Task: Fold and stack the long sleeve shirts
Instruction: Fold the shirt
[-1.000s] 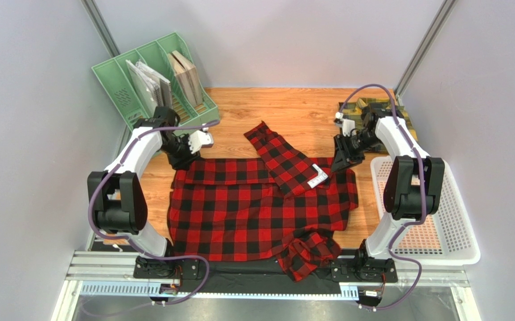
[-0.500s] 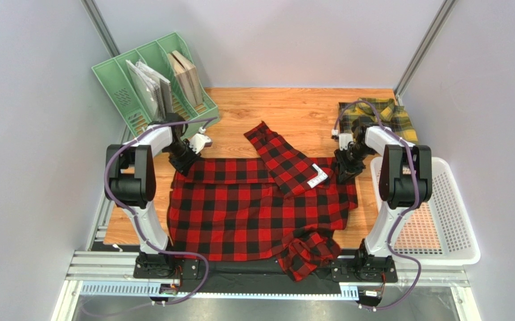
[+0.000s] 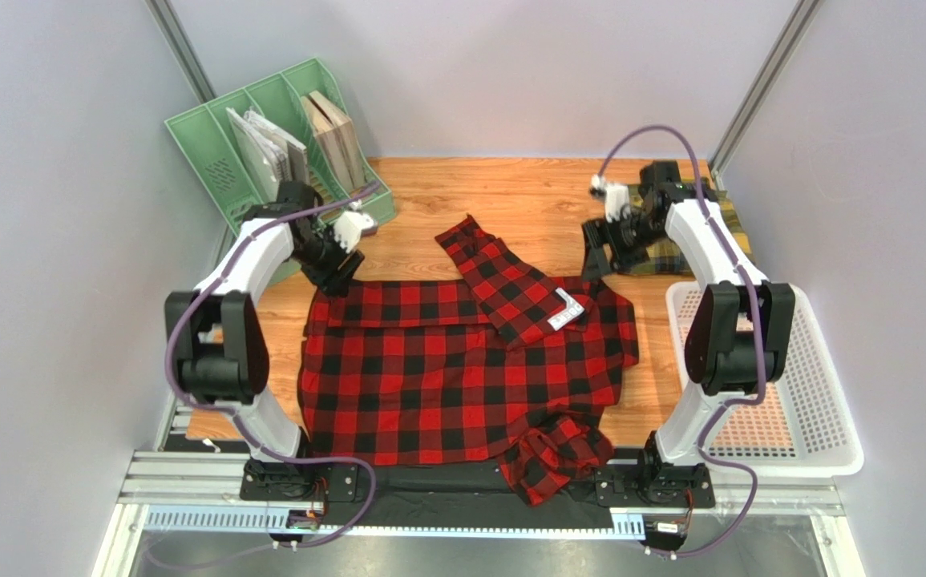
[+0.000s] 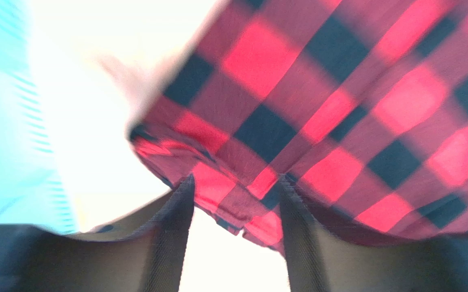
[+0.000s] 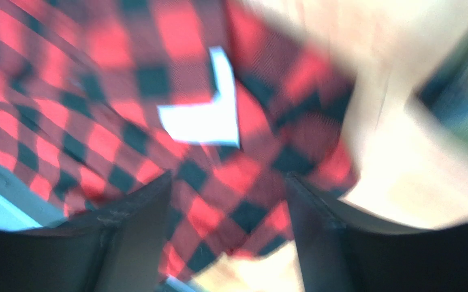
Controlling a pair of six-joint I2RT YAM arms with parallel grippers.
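The red-and-black check shirt lies spread flat on the wooden table, with one sleeve folded across its far part and a white letter patch showing. My left gripper is at the shirt's far left corner, jaws open, and that corner lies below the fingers. My right gripper is at the far right corner, jaws open, with the check cloth and the white patch below it. The yellow-and-dark-green check shirt lies at the far right, partly hidden by the right arm.
A green file rack with folders stands at the far left corner. A white mesh basket sits at the right edge. Grey walls close in on the left, right and back.
Both grippers have moved toward the far side from the shirt's far corners, the right one further. The shirt's far right edge has shifted slightly.
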